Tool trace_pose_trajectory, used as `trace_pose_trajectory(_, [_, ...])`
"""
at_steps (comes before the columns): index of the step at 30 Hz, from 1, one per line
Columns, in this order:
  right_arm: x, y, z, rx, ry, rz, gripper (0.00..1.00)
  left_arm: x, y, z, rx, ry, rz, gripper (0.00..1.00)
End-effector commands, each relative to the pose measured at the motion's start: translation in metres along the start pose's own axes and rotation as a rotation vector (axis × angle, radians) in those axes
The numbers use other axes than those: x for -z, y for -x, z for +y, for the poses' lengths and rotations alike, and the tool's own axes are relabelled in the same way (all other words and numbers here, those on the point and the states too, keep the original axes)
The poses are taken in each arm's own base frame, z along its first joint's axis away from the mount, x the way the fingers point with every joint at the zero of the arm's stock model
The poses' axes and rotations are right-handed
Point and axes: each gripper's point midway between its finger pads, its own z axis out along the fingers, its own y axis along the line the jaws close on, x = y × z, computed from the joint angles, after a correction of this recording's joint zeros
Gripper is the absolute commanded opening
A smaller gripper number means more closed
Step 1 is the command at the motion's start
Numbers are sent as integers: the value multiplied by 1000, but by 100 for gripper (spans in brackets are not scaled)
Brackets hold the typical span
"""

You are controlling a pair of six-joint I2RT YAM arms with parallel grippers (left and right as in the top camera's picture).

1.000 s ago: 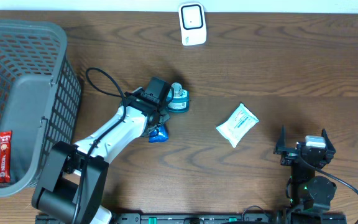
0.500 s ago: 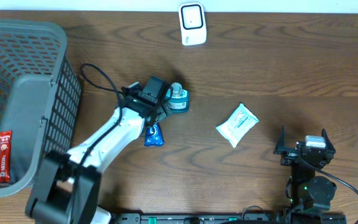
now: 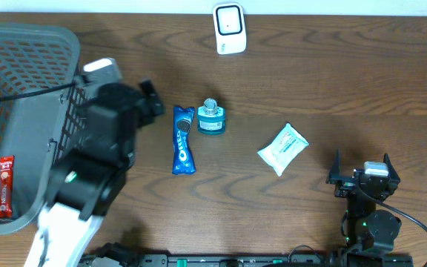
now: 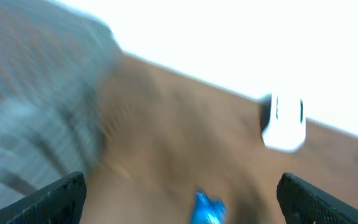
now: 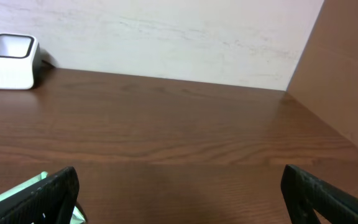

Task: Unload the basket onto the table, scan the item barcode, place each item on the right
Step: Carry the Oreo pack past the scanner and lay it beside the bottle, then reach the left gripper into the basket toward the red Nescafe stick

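Note:
A blue Oreo pack (image 3: 184,139) lies flat on the table, with a teal bottle (image 3: 211,118) right beside it. The white barcode scanner (image 3: 229,28) stands at the far edge; it shows blurred in the left wrist view (image 4: 283,122). My left gripper (image 3: 152,102) is raised high, left of the pack and beside the basket. It is open and empty, and the pack's blue end (image 4: 206,209) shows below between its fingers (image 4: 59,195). My right gripper (image 3: 362,176) rests open at the near right, holding nothing.
A grey mesh basket (image 3: 28,89) fills the left side, with a red snack bar (image 3: 6,185) inside. A white-green wipes packet (image 3: 282,148) lies right of centre, its corner (image 5: 17,194) by my right gripper's left finger. The scanner (image 5: 9,61) shows far left there.
My left gripper opened and let go of the Oreo pack, which now lies flat. The left arm pulled up and back to the left, toward the basket. The right arm stayed still.

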Motion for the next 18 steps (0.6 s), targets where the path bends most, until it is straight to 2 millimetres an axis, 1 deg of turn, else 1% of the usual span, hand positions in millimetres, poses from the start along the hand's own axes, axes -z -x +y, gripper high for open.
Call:
trace_pose_trajectory(1, [0, 0, 1, -6, 4, -2, 99, 36, 55, 54, -99, 230, -190, 98])
trace_pose_trajectory(3, [0, 0, 1, -6, 4, -2, 99, 54, 71, 90, -51, 382, -258, 98])
trace_pose_trajectory(4, [0, 0, 1, -5, 4, -2, 99, 62, 74, 108, -32, 451, -277, 98])
trace_pose_trajectory(5, [0, 0, 1, -6, 4, -2, 99, 66, 75, 121, -19, 498, -280, 98])
trace_pose_trajectory(6, [0, 0, 1, -6, 4, -2, 99, 70, 73, 142, 21, 569, -274, 98])
trace_pose_trajectory(10, [0, 0, 1, -6, 4, -2, 99, 77, 56, 197, 203, 761, -251, 98])
trace_pose_trajectory(11, [0, 0, 1, -6, 3, -2, 99, 76, 52, 204, 224, 786, -241, 98])
trace_pose_trajectory(13, [0, 0, 1, -6, 4, -2, 99, 68, 39, 220, 244, 812, -178, 98])
trace_pose_trajectory(18, [0, 0, 1, -6, 4, -2, 99, 31, -2, 250, 305, 768, 20, 98])
